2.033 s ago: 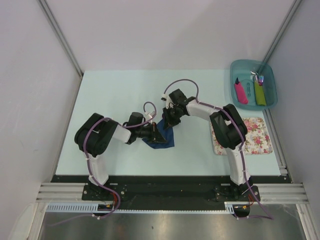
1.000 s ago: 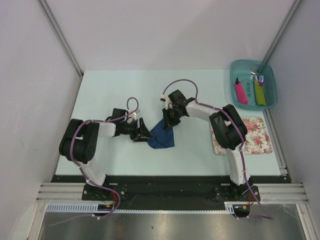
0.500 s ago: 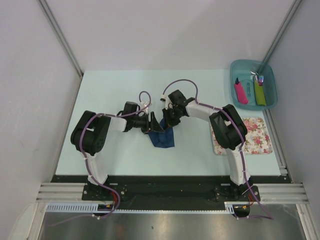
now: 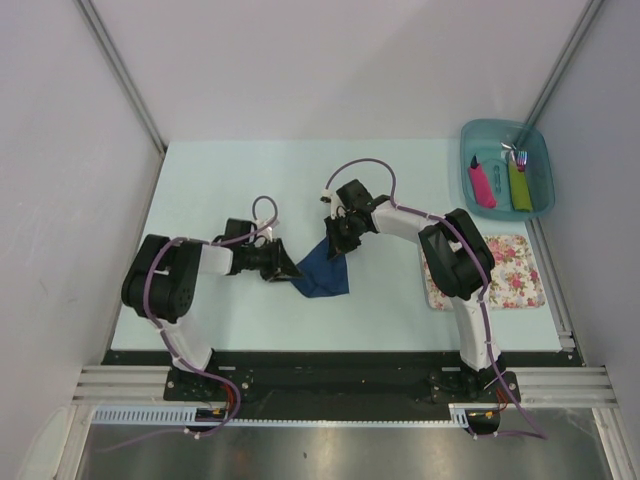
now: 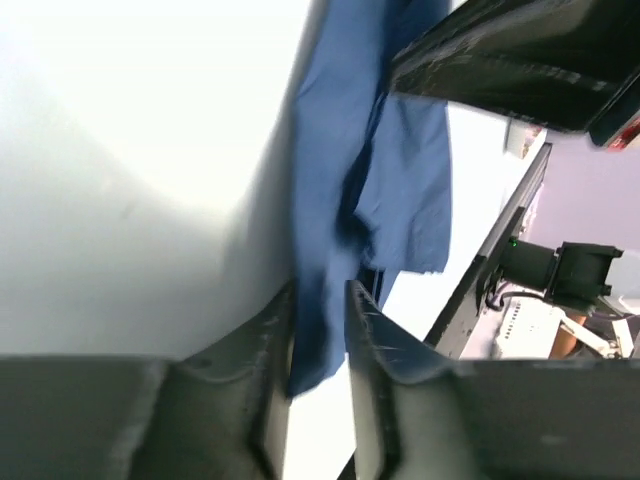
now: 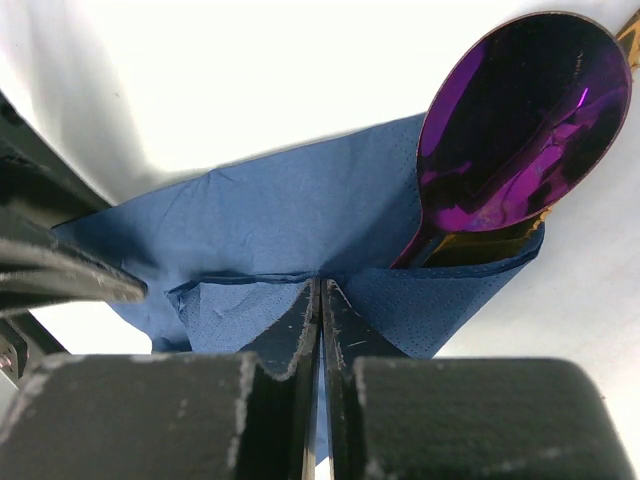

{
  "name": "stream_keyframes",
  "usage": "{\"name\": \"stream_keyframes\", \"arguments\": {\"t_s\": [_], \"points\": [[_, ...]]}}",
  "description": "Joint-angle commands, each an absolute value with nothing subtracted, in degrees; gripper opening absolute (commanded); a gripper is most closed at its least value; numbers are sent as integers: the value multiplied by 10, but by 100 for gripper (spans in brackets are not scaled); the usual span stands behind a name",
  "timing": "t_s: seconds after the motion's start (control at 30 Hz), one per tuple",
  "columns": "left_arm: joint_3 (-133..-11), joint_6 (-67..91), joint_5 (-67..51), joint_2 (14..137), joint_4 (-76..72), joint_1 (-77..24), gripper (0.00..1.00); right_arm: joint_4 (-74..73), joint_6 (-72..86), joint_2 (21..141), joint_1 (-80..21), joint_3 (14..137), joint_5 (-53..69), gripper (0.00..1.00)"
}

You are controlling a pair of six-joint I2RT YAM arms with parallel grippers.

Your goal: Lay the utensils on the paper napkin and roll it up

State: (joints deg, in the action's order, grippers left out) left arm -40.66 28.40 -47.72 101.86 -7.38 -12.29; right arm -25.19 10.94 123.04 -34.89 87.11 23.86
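Observation:
The paper napkin (image 4: 322,272) is a crumpled navy sheet between both grippers. My left gripper (image 4: 288,267) is at its left corner; in the left wrist view the jaws (image 5: 318,305) are closed to a narrow gap with a fold of napkin (image 5: 335,170) between them. My right gripper (image 4: 337,243) is shut on a napkin fold (image 6: 300,215), fingertips together (image 6: 320,290). The purple spoon bowl (image 6: 520,120) sticks out of the folded napkin, with a shiny gold piece (image 6: 480,247) just under it. Their handles are hidden inside.
A teal tray (image 4: 500,124) at the back right holds cutlery wrapped in pink and green napkins. A floral mat (image 4: 515,265) lies at the right, partly under my right arm. Walls enclose the table on three sides.
Over the last second my left gripper swung right toward the napkin's middle, then back left, and the napkin's left corner followed it. My right gripper stayed put on its fold.

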Motion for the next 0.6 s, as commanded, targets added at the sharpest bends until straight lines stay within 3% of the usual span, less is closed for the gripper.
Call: {"name": "stream_keyframes", "arguments": {"t_s": [0.0,0.2,0.57], "points": [[-381,303,-487,977,-87,-118,23,-244,103,1277,-362,845,194,5],[-401,368,-510,954,-140,-155,3,-242,107,1278,-362,846,198,5],[-429,474,-477,1026,-255,-243,1,-238,112,1276,-363,844,201,5]]}}
